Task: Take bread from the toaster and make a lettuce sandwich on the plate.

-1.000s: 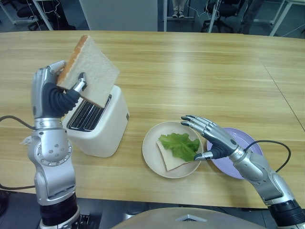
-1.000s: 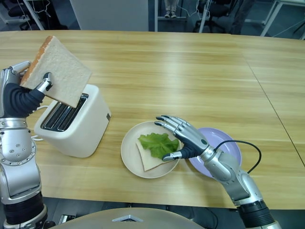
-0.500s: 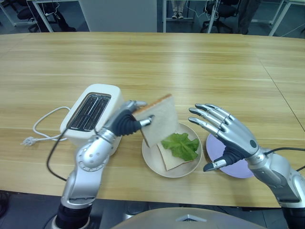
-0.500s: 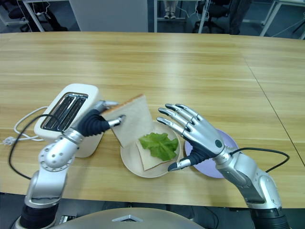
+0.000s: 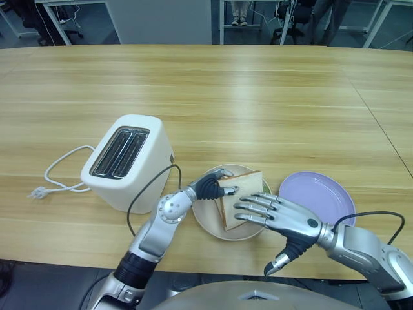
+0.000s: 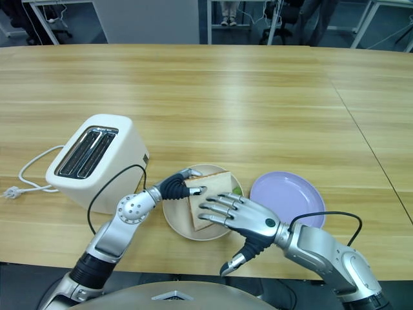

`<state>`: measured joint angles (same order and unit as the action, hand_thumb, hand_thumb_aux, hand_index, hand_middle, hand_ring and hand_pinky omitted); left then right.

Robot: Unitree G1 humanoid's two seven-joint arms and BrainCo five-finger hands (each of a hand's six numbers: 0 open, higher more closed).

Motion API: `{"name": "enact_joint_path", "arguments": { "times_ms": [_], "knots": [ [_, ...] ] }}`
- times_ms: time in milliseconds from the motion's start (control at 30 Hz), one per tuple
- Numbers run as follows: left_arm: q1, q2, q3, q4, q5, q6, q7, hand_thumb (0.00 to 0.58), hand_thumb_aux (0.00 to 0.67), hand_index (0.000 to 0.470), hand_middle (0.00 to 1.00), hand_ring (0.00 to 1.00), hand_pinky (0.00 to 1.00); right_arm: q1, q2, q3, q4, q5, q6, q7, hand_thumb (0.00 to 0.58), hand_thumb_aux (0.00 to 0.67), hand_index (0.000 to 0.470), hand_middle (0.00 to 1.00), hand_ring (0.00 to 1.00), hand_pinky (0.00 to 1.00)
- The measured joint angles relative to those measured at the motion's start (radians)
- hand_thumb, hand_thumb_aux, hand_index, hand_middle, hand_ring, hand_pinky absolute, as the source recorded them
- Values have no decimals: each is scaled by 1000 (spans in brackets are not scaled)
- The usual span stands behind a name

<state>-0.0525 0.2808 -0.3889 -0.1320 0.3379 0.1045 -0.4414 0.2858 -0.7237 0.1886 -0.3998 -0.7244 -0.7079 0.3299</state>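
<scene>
A white toaster (image 5: 129, 165) stands at the left with both slots empty. To its right, on the beige plate (image 5: 201, 221), a bread slice (image 5: 248, 186) lies on top of the sandwich. A thin green edge of lettuce (image 6: 237, 190) peeks out at the far right of that slice. My left hand (image 5: 211, 187) is low at the plate's left side, its fingers pinched on the slice's left edge. My right hand (image 5: 284, 219) is open with fingers spread, lying over the near right part of the slice.
A purple plate (image 5: 322, 194) sits just right of the beige one. The toaster's white cable (image 5: 61, 171) loops over the table to the left, ending in a plug (image 5: 35, 192). Bare wooden table stretches behind.
My left hand has carried the bread slice from above the toaster down onto the lettuce on the plate. My right hand has moved left and lower, over the slice.
</scene>
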Motion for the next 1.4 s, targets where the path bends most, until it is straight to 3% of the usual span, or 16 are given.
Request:
{"name": "enact_joint_path", "arguments": {
  "times_ms": [400,767,1033,1067,1100,1133,1200,1233,1267,1400],
  "knots": [
    [0,-1,-29,134,59,-61,92,580,670,460,1000,1000,1000,-25,-4,54,8,-39,90,89,0,0,0,0,0,0],
    [-21,12,-41,190,131,-99,159,580,670,460,1000,1000,1000,-137,32,93,46,-45,169,138,0,0,0,0,0,0],
    [-45,42,-68,217,230,-121,218,580,670,460,1000,1000,1000,-230,32,155,118,11,226,258,0,0,0,0,0,0],
    [-49,48,-73,220,246,-126,226,580,670,460,776,776,776,-242,32,162,122,17,233,273,0,0,0,0,0,0],
    [-54,54,-77,223,267,-132,239,542,499,343,278,278,278,-259,32,175,131,27,242,294,0,0,0,0,0,0],
    [-58,63,-82,224,287,-138,246,470,378,260,35,35,35,-274,32,187,137,36,247,313,0,0,0,0,0,0],
    [-69,84,-87,224,324,-149,264,458,363,249,0,0,0,-296,32,201,144,45,261,346,0,0,0,0,0,0],
    [-76,96,-88,221,343,-155,269,379,276,189,0,0,0,-308,32,208,150,51,270,361,0,0,0,0,0,0],
    [-79,105,-91,212,361,-161,275,0,0,0,0,0,0,-321,32,214,154,57,277,377,0,0,0,0,0,0],
    [-95,143,-77,150,456,-158,327,0,0,0,0,0,0,-350,33,234,157,82,318,432,0,0,0,0,0,0]
  ]
}}
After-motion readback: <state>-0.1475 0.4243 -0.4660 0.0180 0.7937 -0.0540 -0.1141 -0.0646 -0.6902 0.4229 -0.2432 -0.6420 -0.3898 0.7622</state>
